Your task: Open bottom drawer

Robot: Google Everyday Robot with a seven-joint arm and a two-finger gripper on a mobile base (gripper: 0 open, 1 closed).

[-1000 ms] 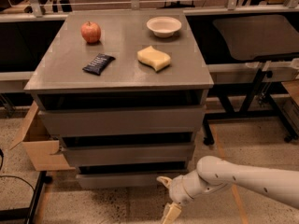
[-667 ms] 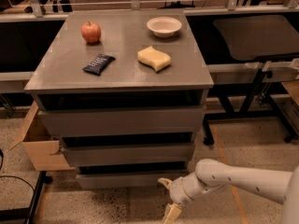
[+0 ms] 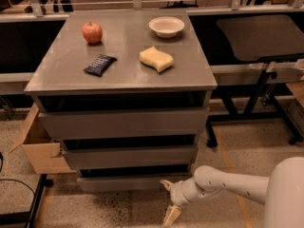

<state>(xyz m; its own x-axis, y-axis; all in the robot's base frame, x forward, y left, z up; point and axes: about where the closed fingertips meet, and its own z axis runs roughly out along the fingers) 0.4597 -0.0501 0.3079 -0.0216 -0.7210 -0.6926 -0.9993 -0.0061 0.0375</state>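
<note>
The bottom drawer [image 3: 128,183] is the narrowest, lowest of three grey drawers under a grey cabinet top. Its plain flat front sits near floor level, with a dark gap above it. My gripper [image 3: 168,199] is at the end of a white arm coming in from the lower right. It sits just in front of the drawer's right end, close to the floor. One finger [image 3: 167,184] points up toward the drawer front and the other finger [image 3: 171,215] points down, so the jaws are spread apart and hold nothing.
The mid-width drawer [image 3: 130,156] and the widest drawer [image 3: 123,122] sit above. On the cabinet top [image 3: 66,70] lie an apple [image 3: 92,32], a white bowl [image 3: 166,26], a yellow sponge [image 3: 156,59] and a dark packet [image 3: 99,64]. A cardboard box [image 3: 38,146] stands at left, table legs [image 3: 254,103] at right.
The gripper has moved down by the bottom drawer's right end. The drawers have not moved.
</note>
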